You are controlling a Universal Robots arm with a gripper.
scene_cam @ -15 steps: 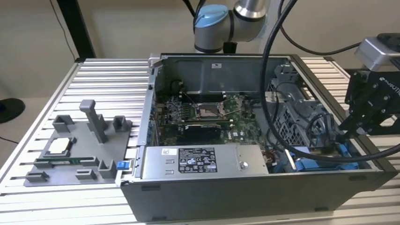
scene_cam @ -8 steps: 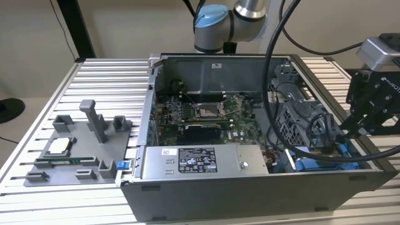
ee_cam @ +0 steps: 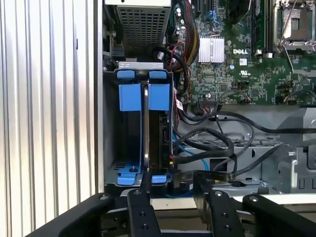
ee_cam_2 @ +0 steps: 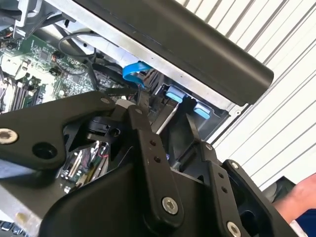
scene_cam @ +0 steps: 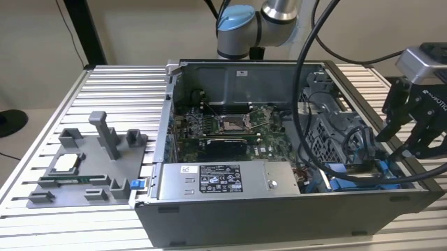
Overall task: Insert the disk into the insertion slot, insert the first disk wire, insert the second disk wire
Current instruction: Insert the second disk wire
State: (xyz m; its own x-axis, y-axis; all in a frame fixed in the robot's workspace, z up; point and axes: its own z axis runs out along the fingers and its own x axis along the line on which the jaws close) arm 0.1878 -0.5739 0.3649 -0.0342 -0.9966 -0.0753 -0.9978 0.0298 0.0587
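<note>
Ribbed metal counter [scene_cam: 112,78] carries your open computer case [scene_cam: 279,219], and in its corner at the exterior view's right the insertion slot [ee_cam: 112,128] already holds the disk [ee_cam: 146,133]. In the first wrist view you can see the disk standing on its thin edge between blue clips, its long axis running from the fingers' [ee_cam: 140,207] end toward the perforated power supply box [ee_cam: 143,24]. Your gripper [scene_cam: 409,144] hovers over that end, fingers spread and holding nothing, with the disk's near end in line with one finger.

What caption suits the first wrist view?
Gripper poised at the blue-clipped drive bay, the hard drive standing edge-on inside it.
</note>
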